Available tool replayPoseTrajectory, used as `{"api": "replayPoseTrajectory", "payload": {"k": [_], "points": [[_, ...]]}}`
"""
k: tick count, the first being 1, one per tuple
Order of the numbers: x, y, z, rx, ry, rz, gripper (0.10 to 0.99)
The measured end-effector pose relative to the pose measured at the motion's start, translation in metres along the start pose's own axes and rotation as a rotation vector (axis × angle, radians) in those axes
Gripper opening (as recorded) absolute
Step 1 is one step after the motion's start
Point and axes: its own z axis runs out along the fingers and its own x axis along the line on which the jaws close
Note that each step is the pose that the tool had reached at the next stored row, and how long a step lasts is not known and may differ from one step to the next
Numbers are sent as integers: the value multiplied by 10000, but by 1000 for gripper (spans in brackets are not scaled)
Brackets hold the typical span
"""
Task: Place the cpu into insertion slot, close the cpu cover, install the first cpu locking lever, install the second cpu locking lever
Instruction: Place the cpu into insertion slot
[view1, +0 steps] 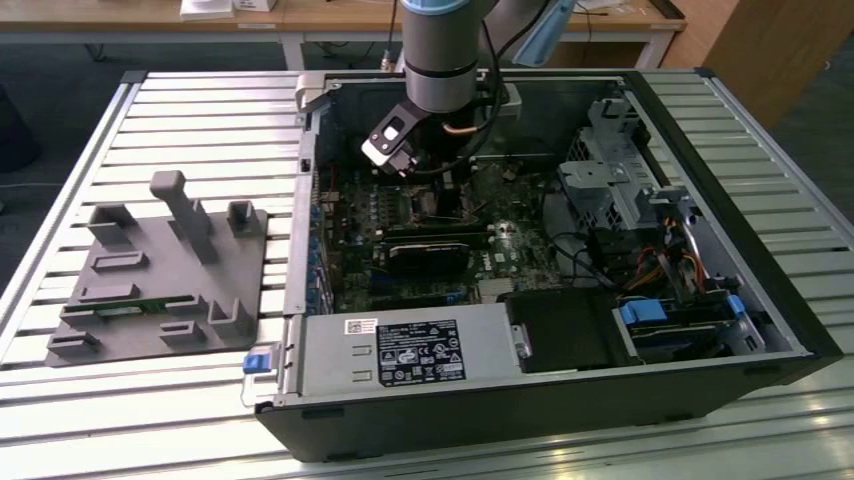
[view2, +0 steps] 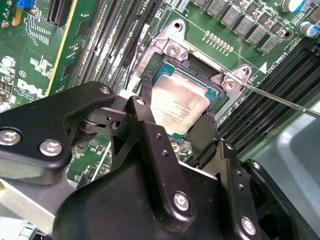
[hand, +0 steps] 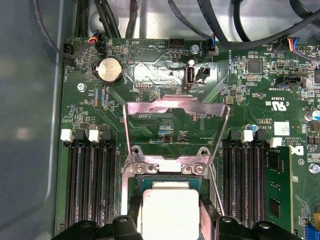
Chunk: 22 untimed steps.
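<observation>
On the slatted tabletop (view1: 200, 110), reaches down into the open case (view1: 534, 400), over the green board (hand: 165, 125); leaves the cover (hand: 175, 107) tipped up off the slot (view2: 190, 70); closes the gripper (view2: 177, 102) on the cpu (view2: 175, 117), at the slot, seated or just above, cannot tell.

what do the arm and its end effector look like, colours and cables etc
A silver-grey tubular arm with light blue joint caps and a black cable running down it. A white-and-black box sits by the wrist. The end effector is matt black, built of angular linkage plates with silver screws and two slim black fingers.
</observation>
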Motion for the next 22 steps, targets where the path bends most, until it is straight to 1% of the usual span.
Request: {"api": "replayPoseTrajectory", "payload": {"k": [8,9,22], "points": [[0,0,2,-1,1,0,553],[0,0,1,-1,1,0,616],[23,-5,-2,-1,-2,-1,616]]}}
